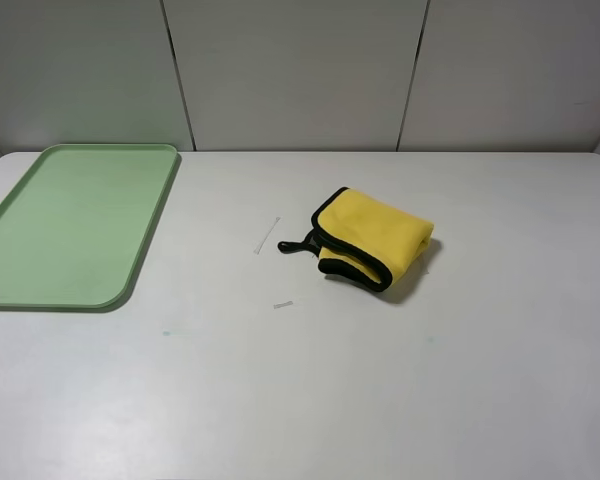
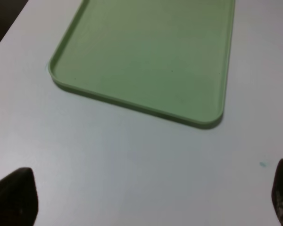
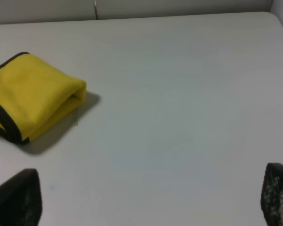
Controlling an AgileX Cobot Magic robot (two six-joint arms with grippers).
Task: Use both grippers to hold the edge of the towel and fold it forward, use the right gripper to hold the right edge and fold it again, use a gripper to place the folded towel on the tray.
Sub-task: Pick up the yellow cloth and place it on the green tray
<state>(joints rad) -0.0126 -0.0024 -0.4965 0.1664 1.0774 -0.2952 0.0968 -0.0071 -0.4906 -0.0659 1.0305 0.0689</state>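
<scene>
The yellow towel (image 1: 375, 240) lies folded into a thick bundle right of the table's middle, its black-trimmed edge (image 1: 328, 236) and small black loop (image 1: 292, 246) facing left. The right wrist view also has the towel (image 3: 33, 96), lying beyond and to one side of my right gripper (image 3: 146, 195), which is open and holds nothing. The pale green tray (image 1: 70, 225) rests bare at the far left. In the left wrist view my left gripper (image 2: 148, 197) hovers open over bare table just short of the tray (image 2: 146, 52). Neither gripper shows in the high view.
Two small pale tape marks (image 1: 267, 236) (image 1: 283, 304) sit on the white table left of the towel. A tiny teal speck (image 2: 262, 164) lies near the tray's corner. Grey wall panels (image 1: 300, 70) close off the back edge.
</scene>
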